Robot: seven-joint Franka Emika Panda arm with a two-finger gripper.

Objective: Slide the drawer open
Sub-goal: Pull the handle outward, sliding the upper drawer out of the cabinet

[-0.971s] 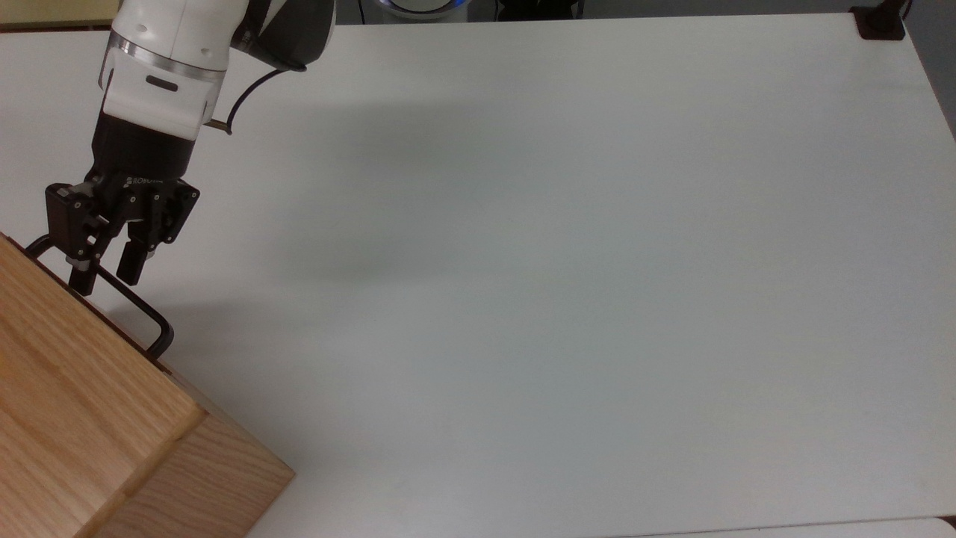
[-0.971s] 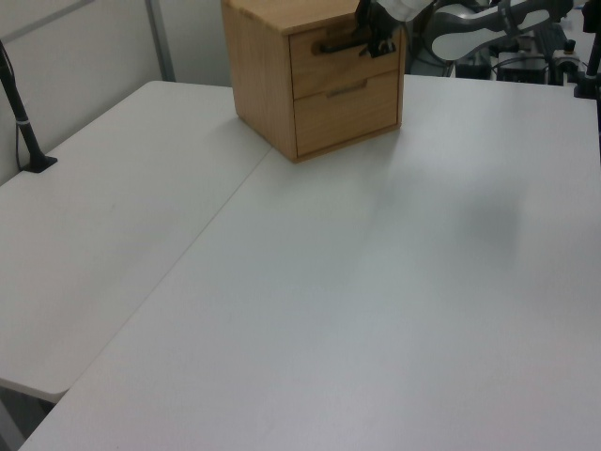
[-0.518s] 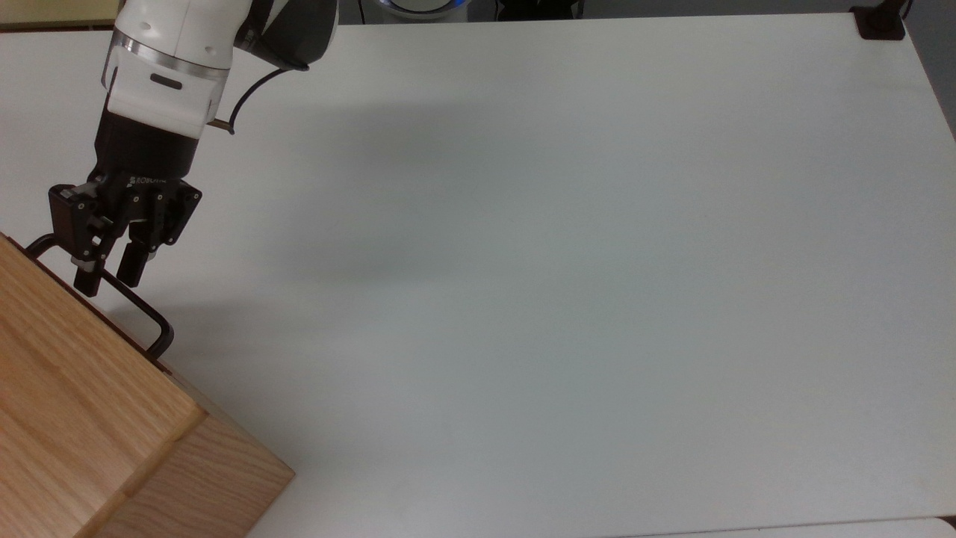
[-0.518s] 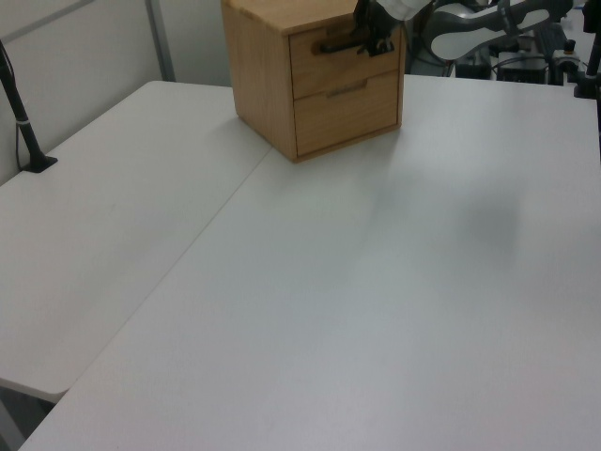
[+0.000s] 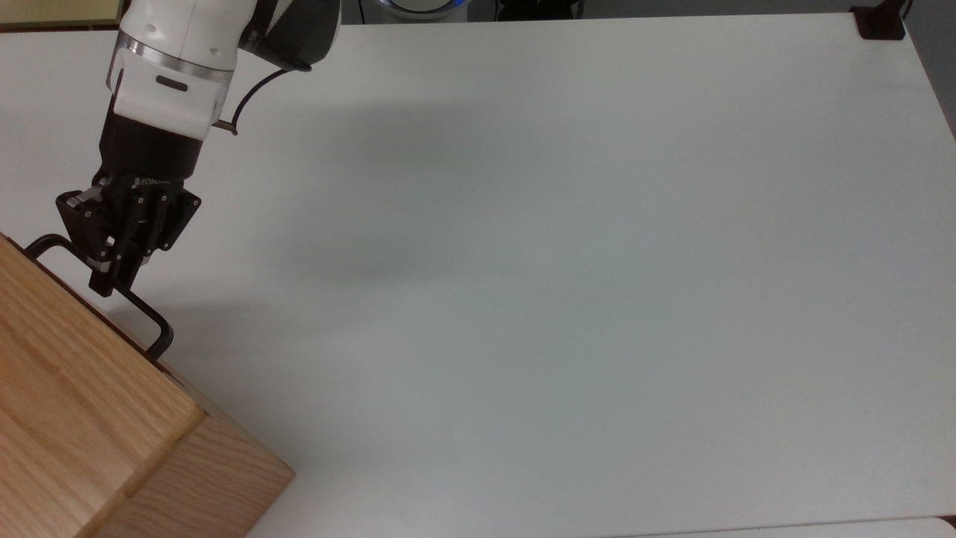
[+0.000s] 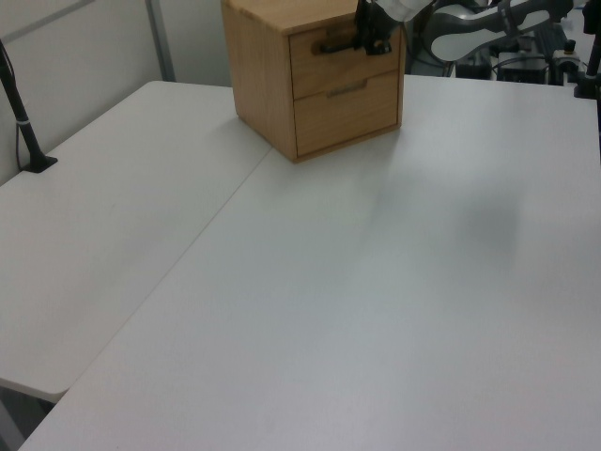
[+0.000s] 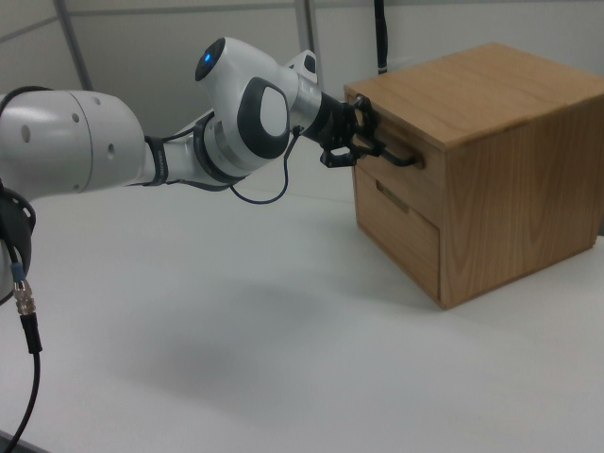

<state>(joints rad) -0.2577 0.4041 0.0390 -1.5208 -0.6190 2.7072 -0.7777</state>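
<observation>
While the white arm [image 7: 142, 156] reaches across from the right view's left, its jaws are closed narrowly on the black handle [image 5: 142, 310] of the upper drawer [image 6: 343, 42], gripping the bar partway along its length. That drawer sits in the top half of a wooden cabinet [image 7: 500, 179], with its front flush with the cabinet face, so it is not yet pulled out. A second drawer [image 6: 347, 111] lies directly below it, also shut, with a cut-out finger notch instead of a handle. The cabinet stands at the far edge of the tabletop [image 6: 357, 301] in the left view, and at the lower left corner in the top view, where its grained top runs off the picture. In the top view the gripper [image 5: 112, 278] points down and toward the cabinet, its fingers [image 5: 101, 282] meeting around the bar just beside the drawer front. A black post [image 6: 19, 113] is clamped at the tabletop's edge on the left view's left, well apart from the cabinet.
</observation>
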